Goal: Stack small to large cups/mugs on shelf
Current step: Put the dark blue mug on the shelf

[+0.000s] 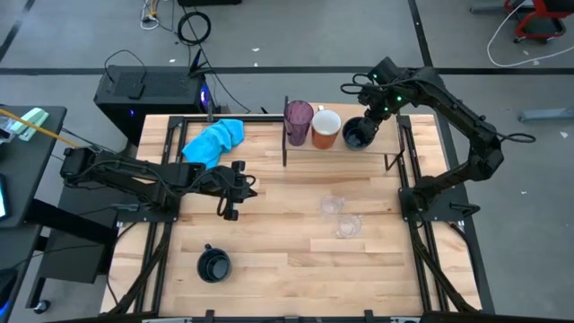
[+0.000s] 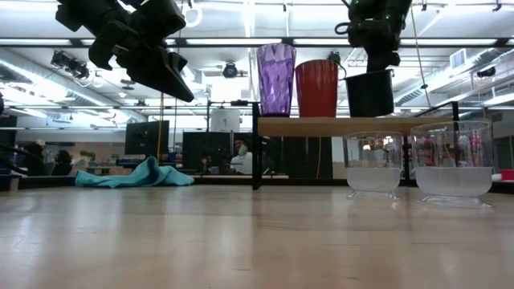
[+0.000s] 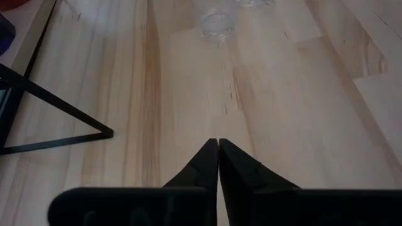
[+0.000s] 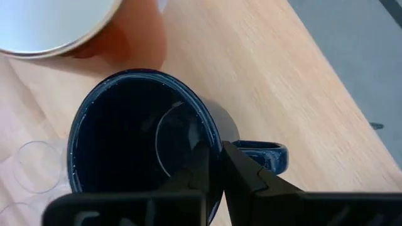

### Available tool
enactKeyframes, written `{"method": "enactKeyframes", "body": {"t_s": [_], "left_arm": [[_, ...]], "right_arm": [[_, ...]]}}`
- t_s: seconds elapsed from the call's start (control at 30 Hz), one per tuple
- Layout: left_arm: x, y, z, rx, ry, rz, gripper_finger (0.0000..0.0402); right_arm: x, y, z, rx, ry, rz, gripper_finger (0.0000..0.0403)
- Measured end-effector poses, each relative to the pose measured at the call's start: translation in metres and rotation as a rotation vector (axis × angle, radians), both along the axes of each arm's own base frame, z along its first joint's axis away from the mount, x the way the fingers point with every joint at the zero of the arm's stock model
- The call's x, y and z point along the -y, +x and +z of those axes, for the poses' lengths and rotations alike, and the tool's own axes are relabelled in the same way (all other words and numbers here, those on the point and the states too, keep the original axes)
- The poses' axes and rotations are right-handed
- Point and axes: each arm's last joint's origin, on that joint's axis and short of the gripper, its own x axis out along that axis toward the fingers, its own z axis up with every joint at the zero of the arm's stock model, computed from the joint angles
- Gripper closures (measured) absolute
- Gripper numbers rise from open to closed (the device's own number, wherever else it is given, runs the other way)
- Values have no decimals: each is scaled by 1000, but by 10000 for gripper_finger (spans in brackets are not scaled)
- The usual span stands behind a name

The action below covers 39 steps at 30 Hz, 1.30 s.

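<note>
**Partway through: three cups on the shelf**

Already on the shelf (image 1: 421,133) stand the purple tumbler (image 1: 299,120), orange mug (image 1: 326,127) and a black mug (image 1: 358,134), its rim pinched by the right gripper (image 1: 369,119). Another black mug (image 1: 213,265) and two clear cups (image 1: 339,215) remain on the tabletop. The left gripper (image 1: 231,190) hovers, fingers pressed together, empty.

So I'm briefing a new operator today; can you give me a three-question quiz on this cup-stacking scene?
1. True or false: the purple tumbler stands on the shelf.
2. What are the right gripper jaws clamped on? A) orange mug B) black mug on the shelf C) blue cloth
3. How many clear cups stand on the tabletop?

Key: 1 true; 2 B; 3 two.
</note>
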Motion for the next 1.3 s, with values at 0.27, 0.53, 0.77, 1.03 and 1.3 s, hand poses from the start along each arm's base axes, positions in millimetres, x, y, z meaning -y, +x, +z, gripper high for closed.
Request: {"method": "enactKeyframes", "body": {"t_s": [0.27,0.53,0.77,1.03,1.3], "left_arm": [[0,0,0,-2,0,0,386],[0,0,0,-3,3,-3,378],[0,0,0,-3,4,-3,389],[0,-2,-2,-26,19,-15,380],[0,-2,-2,-27,26,-20,388]], "right_arm": [[4,1,1,-7,-56,-25,327],[4,1,1,-18,-76,-39,316],[3,0,9,-14,-92,-30,315],[-14,-13,20,-109,22,-52,315],[-32,-2,3,-193,78,-8,315]]}}
